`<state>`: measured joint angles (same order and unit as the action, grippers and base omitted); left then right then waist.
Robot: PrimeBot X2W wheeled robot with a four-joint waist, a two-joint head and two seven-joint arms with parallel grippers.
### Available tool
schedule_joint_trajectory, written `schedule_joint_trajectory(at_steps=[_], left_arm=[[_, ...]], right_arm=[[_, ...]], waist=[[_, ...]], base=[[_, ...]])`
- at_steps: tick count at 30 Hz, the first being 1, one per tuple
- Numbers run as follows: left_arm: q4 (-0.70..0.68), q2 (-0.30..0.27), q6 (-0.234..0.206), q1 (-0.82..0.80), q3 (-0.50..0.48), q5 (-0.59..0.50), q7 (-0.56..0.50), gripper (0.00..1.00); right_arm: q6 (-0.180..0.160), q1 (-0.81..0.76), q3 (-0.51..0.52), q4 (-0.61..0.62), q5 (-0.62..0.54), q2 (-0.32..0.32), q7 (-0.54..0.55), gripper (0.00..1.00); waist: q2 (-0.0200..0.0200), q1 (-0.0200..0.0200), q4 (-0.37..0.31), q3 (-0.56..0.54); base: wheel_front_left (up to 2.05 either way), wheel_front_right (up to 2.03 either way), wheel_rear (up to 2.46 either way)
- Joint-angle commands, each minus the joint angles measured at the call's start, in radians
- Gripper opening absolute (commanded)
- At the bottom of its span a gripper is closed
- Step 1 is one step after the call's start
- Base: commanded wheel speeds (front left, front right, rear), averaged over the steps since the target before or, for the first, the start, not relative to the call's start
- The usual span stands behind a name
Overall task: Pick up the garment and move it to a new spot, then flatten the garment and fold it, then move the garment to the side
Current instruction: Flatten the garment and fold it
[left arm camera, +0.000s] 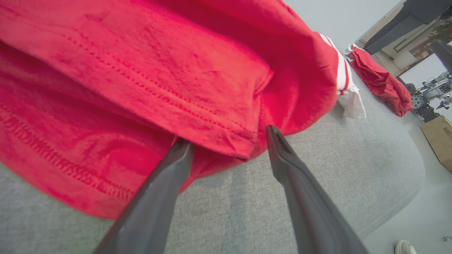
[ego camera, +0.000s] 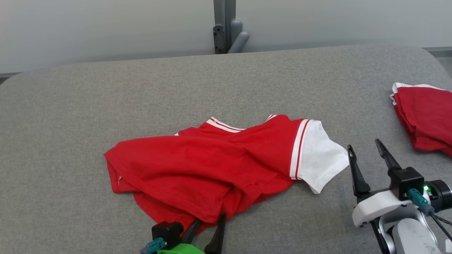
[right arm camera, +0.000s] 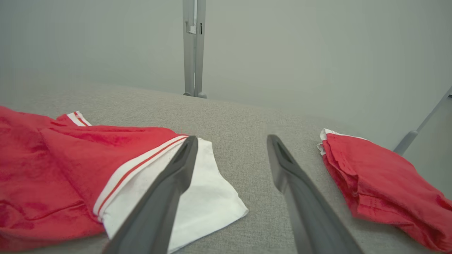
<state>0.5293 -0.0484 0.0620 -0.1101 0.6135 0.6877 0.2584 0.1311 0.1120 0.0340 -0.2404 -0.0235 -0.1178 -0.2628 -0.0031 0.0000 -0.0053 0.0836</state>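
A red garment [ego camera: 197, 165] with white sleeves and striped trim lies crumpled in the middle of the grey padded table [ego camera: 70, 106]. Its white sleeve [ego camera: 319, 155] points right. My left gripper [ego camera: 206, 225] is open at the garment's near hem, fingertips touching the cloth edge. Up close, that hem [left arm camera: 197, 116] hangs between and over the left fingers [left arm camera: 282, 155]. Open and empty, my right gripper [ego camera: 365, 148] stands just right of the white sleeve. In the right wrist view its left finger [right arm camera: 176, 176] overlaps the sleeve [right arm camera: 208, 204].
A second red garment [ego camera: 423, 116], folded, lies at the table's right edge, and it appears as the red pile [right arm camera: 381, 183] right of my right fingers. A grey post [ego camera: 226, 28] stands behind the table's far edge. Bare grey surface spreads to the left and far side.
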Motion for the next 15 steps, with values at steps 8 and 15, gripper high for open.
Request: schedule_joint_trajectory(at_steps=[8,15], left_arm=[[0.009,-0.004,0.016,-0.063,0.020,0.006,0.006,0.00],[0.002,-0.019,0.027,-0.075,0.027,-0.027,0.004,0.00]], right_arm=[[-0.001,0.131,-0.029,-0.252,-0.048,-0.029,-0.003,1.00],[-0.001,0.242,-0.040,-0.436,-0.073,-0.072,-0.003,1.00]], waist=[[0.0031,0.0000,0.007,0.033],[0.0031,0.0000,0.035,0.066]], base=[[0.00,0.00,0.00],[0.00,0.00,0.00]])
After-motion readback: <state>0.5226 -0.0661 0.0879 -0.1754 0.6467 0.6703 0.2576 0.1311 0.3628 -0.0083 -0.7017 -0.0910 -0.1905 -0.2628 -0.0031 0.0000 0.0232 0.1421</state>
